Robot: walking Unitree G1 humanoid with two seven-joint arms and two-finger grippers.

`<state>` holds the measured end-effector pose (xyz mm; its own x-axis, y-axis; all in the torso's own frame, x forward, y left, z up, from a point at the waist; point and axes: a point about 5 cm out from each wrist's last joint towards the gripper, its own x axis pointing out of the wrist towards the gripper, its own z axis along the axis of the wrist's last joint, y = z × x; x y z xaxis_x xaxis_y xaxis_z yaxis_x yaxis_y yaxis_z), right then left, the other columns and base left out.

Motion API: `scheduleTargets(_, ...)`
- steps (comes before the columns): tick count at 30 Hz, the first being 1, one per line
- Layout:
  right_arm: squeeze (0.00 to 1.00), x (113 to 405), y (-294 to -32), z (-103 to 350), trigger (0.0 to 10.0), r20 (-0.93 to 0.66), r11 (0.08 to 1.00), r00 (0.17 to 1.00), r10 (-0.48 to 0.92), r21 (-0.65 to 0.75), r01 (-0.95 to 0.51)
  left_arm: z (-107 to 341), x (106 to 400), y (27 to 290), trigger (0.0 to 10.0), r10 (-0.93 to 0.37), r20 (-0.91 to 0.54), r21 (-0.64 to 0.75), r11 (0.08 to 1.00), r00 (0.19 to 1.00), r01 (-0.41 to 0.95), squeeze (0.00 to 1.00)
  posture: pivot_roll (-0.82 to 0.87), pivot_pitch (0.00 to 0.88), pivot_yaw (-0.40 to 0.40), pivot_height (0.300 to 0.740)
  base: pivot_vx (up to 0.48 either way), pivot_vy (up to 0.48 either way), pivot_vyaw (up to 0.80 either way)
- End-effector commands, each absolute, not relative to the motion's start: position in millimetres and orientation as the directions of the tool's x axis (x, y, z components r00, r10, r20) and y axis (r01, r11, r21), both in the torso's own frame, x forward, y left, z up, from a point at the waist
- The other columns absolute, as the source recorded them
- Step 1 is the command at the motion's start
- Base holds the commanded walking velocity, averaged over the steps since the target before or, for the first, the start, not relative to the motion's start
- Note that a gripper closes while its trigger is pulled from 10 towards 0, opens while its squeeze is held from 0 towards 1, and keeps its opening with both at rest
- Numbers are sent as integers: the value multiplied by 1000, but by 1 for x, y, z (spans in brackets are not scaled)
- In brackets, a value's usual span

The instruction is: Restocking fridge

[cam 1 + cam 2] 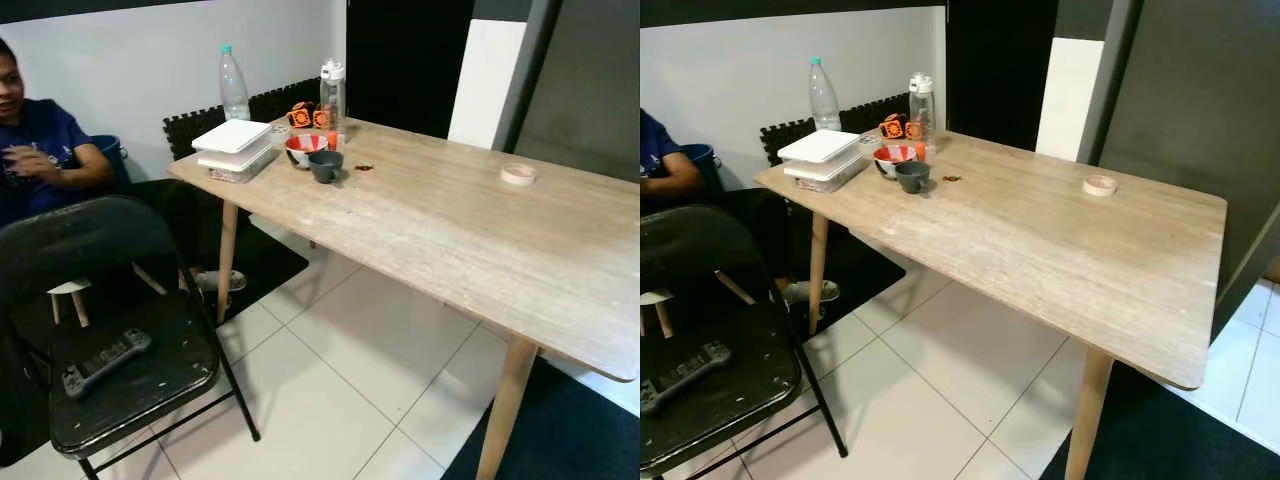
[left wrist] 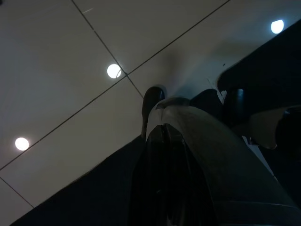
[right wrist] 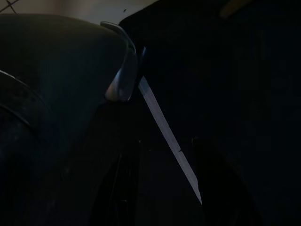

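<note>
Wooden table: most of the top is bare and open to a reach from the near edge. Obstacles cluster at the far left corner: stacked white containers, a clear plastic bottle behind them by the wall, a red bowl touching a grey cup, and a tall tumbler with orange items just beside it. A tape roll lies alone toward the far right, well apart from the cluster.

Left of the table: a black folding chair with a controller on its seat; a seated person behind it. White tiled floor between chair and table legs is open.
</note>
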<state>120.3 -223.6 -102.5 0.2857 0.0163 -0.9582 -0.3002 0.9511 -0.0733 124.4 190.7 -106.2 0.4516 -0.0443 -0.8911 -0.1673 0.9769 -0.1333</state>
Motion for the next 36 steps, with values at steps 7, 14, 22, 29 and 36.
scheduleTargets(7,0,122,-222,-102,10000,-956,947,294,21,-75,-312,-106,124,196,10000,-20,-889,-118,975,457,-188,0,-98,0,20,740,0,0,0)
scheduleTargets(14,0,122,-222,-102,10000,-955,948,296,20,-76,-309,-106,124,196,10000,-18,-889,-115,976,457,-186,0,-96,0,25,740,0,0,0)
scheduleTargets(22,0,121,-221,-103,10000,-958,947,287,25,-69,-315,-106,124,197,10000,-17,-890,-110,977,455,-180,0,-95,0,31,740,0,0,-678)
scheduleTargets(29,0,121,-221,-103,10000,-958,948,284,27,-66,-312,-106,124,197,10000,-19,-891,-110,978,453,-177,0,-95,0,31,740,0,0,-780)
scheduleTargets(36,0,121,-221,-103,10000,-959,948,282,30,-62,-311,-105,124,197,10000,-21,-891,-111,979,454,-173,0,-95,0,32,740,0,0,-779)
